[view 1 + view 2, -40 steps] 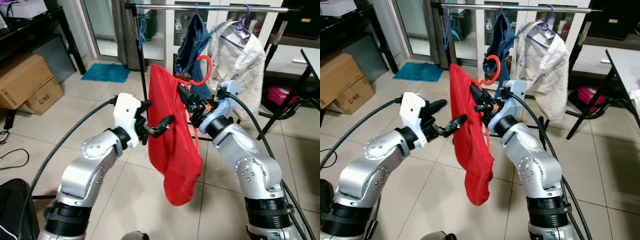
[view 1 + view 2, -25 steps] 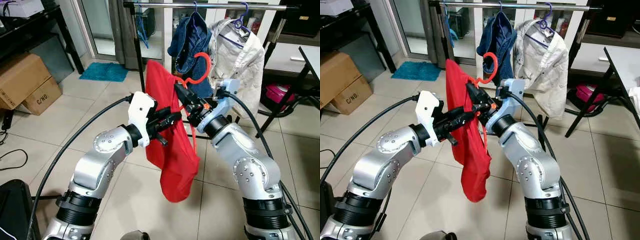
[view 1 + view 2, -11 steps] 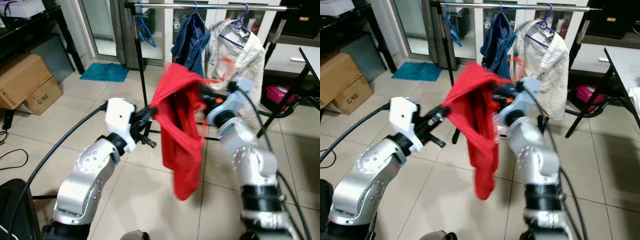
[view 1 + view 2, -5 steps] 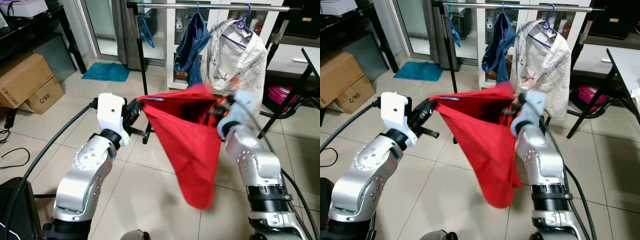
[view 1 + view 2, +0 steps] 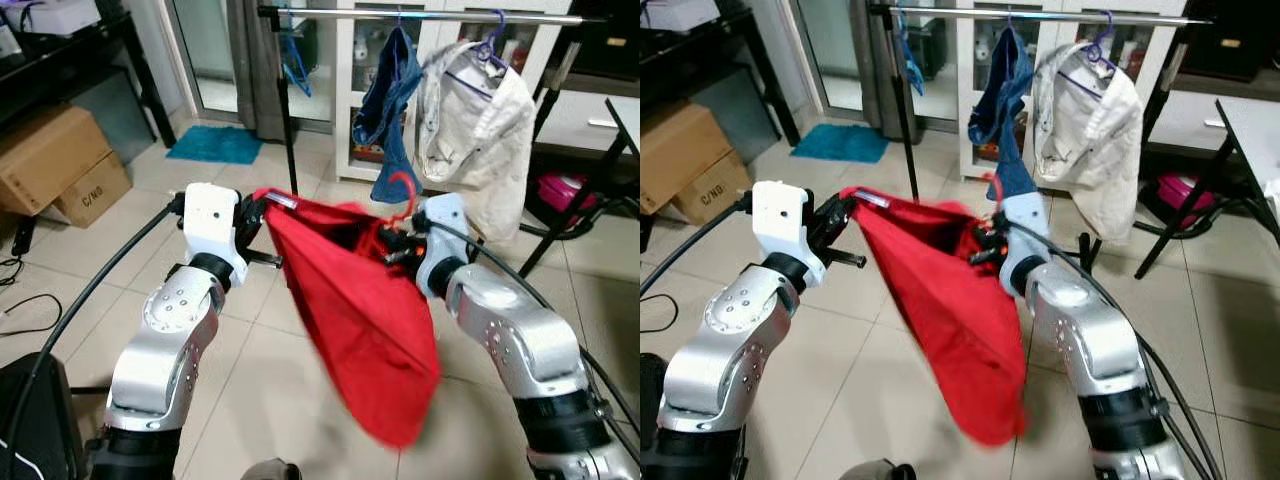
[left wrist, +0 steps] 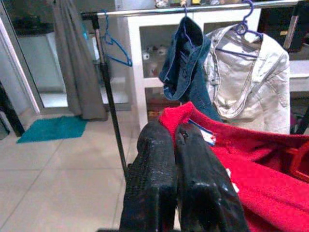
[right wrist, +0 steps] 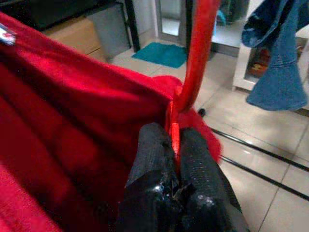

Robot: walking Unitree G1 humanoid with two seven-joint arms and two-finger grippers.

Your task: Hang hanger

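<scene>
A red garment (image 5: 360, 300) hangs spread between my two grippers at chest height, its lower part drooping toward the floor. My left gripper (image 5: 258, 213) is shut on its upper left edge, and the left wrist view shows red cloth pinched at the fingertips (image 6: 159, 133). A red hanger (image 5: 404, 192) sits inside the garment with its hook pointing up. My right gripper (image 7: 173, 137) is shut on the hanger's stem. The clothes rail (image 5: 420, 14) runs across the top, well above and behind both grippers.
On the rail hang a blue denim garment (image 5: 390, 100), a white jacket (image 5: 475, 110) on a purple hanger and an empty blue hanger (image 5: 293, 70). The rack's black pole (image 5: 283, 100) stands behind my left gripper. Cardboard boxes (image 5: 50, 160) sit left, a teal mat (image 5: 215, 143) beyond.
The left gripper took hold of the garment's edge and pulled it out to the left. In the last half second my right gripper moved left and nearer, so the cloth hangs slacker.
</scene>
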